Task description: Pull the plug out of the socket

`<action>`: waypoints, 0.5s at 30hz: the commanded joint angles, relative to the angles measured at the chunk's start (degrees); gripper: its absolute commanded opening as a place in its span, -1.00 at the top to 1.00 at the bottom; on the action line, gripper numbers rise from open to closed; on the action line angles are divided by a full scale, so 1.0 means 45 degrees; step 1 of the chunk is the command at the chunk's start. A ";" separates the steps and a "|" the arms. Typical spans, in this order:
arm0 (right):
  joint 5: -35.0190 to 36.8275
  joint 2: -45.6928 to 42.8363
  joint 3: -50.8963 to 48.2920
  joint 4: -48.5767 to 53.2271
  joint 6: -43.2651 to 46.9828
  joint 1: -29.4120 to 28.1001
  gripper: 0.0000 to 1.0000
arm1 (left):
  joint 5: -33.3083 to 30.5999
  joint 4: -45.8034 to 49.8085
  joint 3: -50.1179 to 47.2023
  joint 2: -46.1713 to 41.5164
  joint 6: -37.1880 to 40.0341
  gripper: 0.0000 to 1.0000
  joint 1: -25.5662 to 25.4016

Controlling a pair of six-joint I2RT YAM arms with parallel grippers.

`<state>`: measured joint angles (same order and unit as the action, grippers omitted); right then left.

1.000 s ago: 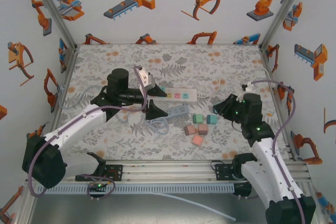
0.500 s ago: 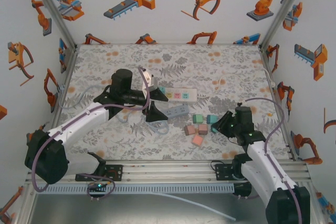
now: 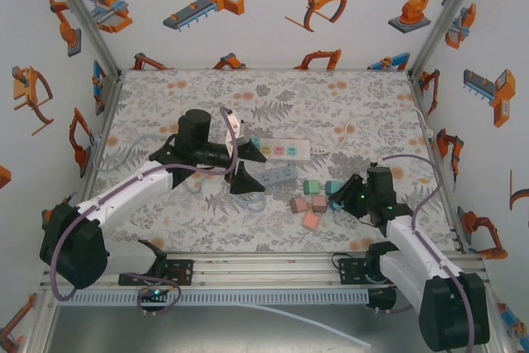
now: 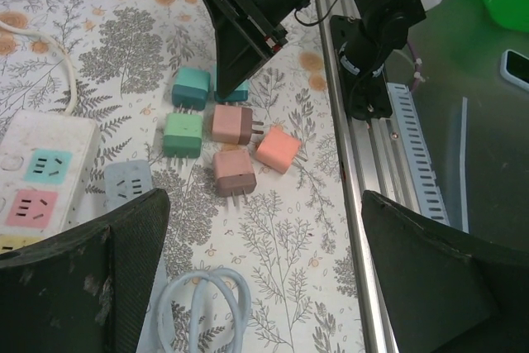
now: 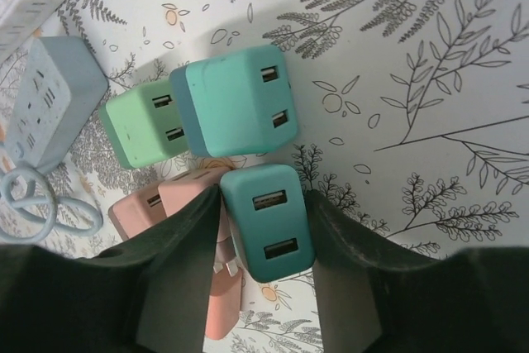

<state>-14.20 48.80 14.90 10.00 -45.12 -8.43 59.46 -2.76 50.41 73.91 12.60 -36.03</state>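
Note:
A teal two-port plug (image 5: pixel 266 221) sits between the fingers of my right gripper (image 5: pixel 263 197), which is opening around it low over the table, beside the loose plugs. From above, the right gripper (image 3: pixel 340 194) is at the right end of that cluster. The white power strip (image 3: pixel 281 150) lies mid-table; its coloured sockets (image 4: pixel 37 171) hold no plug that I can see. My left gripper (image 3: pixel 242 161) hovers open over the grey-blue strip (image 3: pixel 279 175), and its fingers (image 4: pixel 74 287) are wide apart with nothing between them.
Loose plugs lie together: another teal one (image 5: pixel 235 101), a green one (image 5: pixel 140 130), two brownish-pink ones (image 4: pixel 233 123) and a salmon one (image 4: pixel 277 149). A coiled pale cable (image 4: pixel 198 312) lies under the left gripper. The metal rail (image 4: pixel 364 229) marks the near table edge.
My right gripper has come down and toward the near edge, from the right of the white strip to the cluster of plugs, with the teal plug in it. The left arm has barely shifted.

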 commanded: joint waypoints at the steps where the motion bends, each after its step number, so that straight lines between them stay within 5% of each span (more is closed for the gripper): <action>1: 0.0483 -0.0069 0.0082 0.0366 -0.0028 0.0037 0.03 | 0.0419 0.0261 0.0379 0.0092 0.0533 -0.79 -0.0079; 15: 0.1224 -0.1285 0.2334 0.1943 0.1106 0.0019 -0.25 | 0.0038 0.0632 0.0475 0.0042 0.0831 -0.80 -0.0102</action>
<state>-10.17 44.29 21.54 17.85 -42.57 -8.43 59.35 -1.02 50.74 73.91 14.48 -36.36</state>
